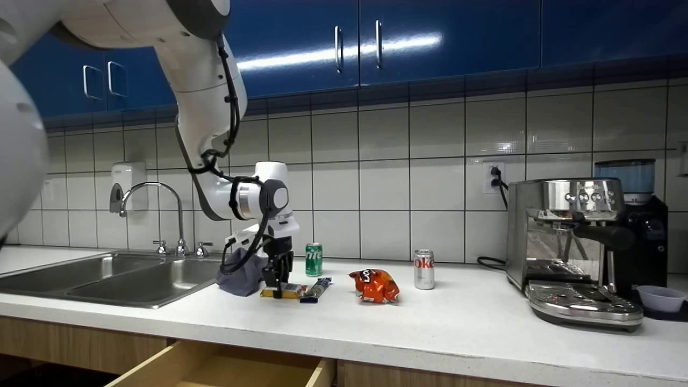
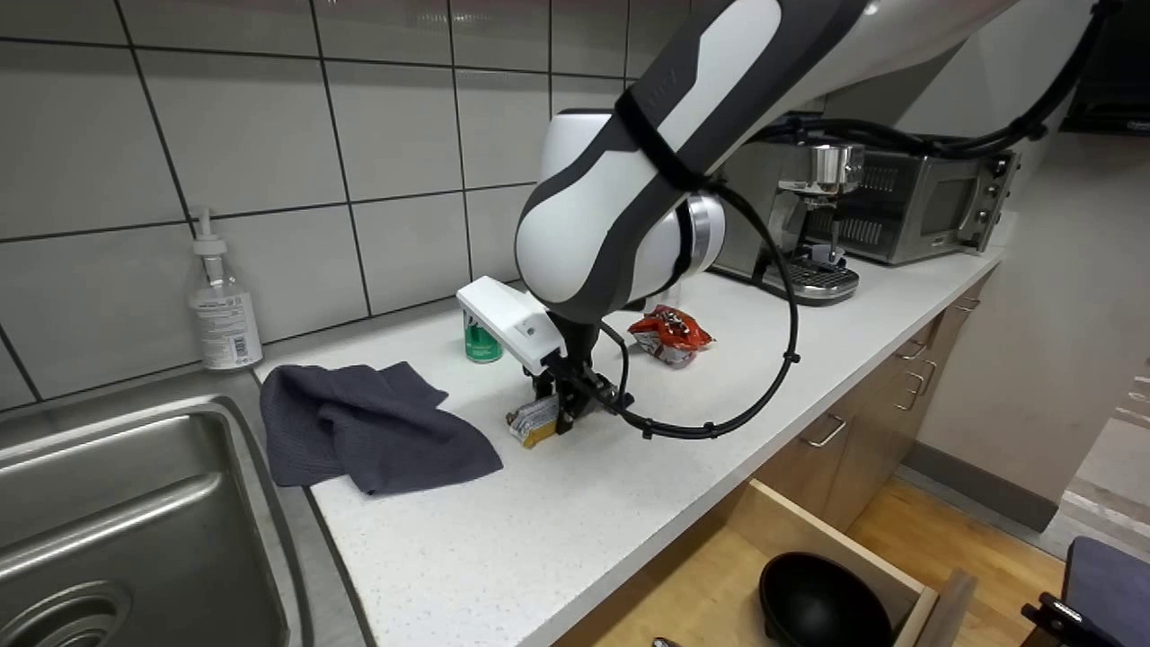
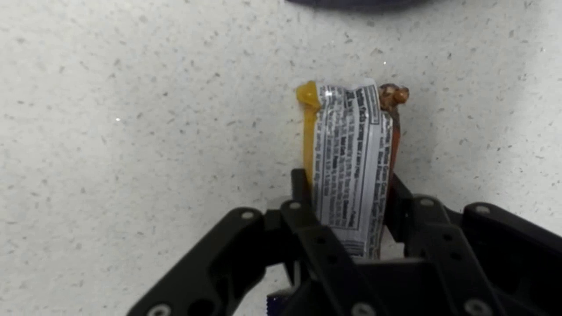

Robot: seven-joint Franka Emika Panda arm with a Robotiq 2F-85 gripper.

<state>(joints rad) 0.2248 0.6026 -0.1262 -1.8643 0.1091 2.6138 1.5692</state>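
Bent low over a white bench [image 1: 430,322], with a steel sink [image 1: 134,285] to one side of the pincer [image 3: 349,188], an open drawer [image 1: 252,365] lower down, and a coffee machine [image 1: 559,239] well apart on the opposite side. Flanked by a dark cloth [image 2: 368,431] on the sink side and a red snack bag [image 1: 376,287] on the other, with a silver can [image 1: 424,274] farther off and a green can [image 1: 314,259] nearby. Pinching a yellow-and-silver wrapped bar [image 3: 349,145] by its long sides, down at the bench, just beside a blue-ended bar [image 1: 318,288]
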